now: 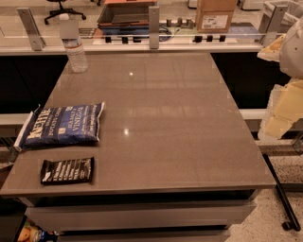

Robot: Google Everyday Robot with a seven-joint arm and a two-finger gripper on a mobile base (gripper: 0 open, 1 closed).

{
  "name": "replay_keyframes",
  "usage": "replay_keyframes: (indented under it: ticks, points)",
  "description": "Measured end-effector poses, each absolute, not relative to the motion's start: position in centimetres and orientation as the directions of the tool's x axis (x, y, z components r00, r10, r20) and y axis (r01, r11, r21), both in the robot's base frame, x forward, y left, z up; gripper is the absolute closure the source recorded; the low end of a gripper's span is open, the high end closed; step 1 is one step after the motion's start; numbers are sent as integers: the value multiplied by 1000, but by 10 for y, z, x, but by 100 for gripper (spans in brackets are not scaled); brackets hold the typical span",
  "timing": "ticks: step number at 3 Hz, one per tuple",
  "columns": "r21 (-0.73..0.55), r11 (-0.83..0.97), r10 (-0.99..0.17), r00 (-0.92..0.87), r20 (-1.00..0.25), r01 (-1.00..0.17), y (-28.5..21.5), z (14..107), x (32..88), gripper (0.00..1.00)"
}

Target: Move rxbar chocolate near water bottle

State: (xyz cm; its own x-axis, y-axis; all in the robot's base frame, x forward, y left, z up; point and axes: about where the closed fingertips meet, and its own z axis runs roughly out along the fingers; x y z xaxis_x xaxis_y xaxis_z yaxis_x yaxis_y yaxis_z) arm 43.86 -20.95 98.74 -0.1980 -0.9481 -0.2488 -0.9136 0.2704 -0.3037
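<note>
The rxbar chocolate point(67, 170) is a flat black wrapper with white text. It lies at the table's front left corner. The water bottle point(75, 50) is clear with a white cap and stands upright at the far left corner of the table. My gripper point(280, 116) shows as pale cream parts at the right edge of the view. It is beyond the table's right side, far from both the bar and the bottle, and holds nothing that I can see.
A blue Kettle chip bag point(61, 125) lies just behind the bar on the left. The grey table point(161, 118) ends at a glass rail with metal posts point(153, 21) at the back. A cardboard box point(215, 14) stands behind the rail.
</note>
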Motion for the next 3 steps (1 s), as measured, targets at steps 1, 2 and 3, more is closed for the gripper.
replay_keyframes:
  ticks: [1, 2, 3]
  points:
    - [-289, 264, -933, -167, -319, -920, -199, 970, 442, 0]
    - [-271, 255, -898, -123, -423, -928, -182, 946, 445, 0]
    - [-229, 242, -839, -84, -538, -943, -159, 919, 446, 0]
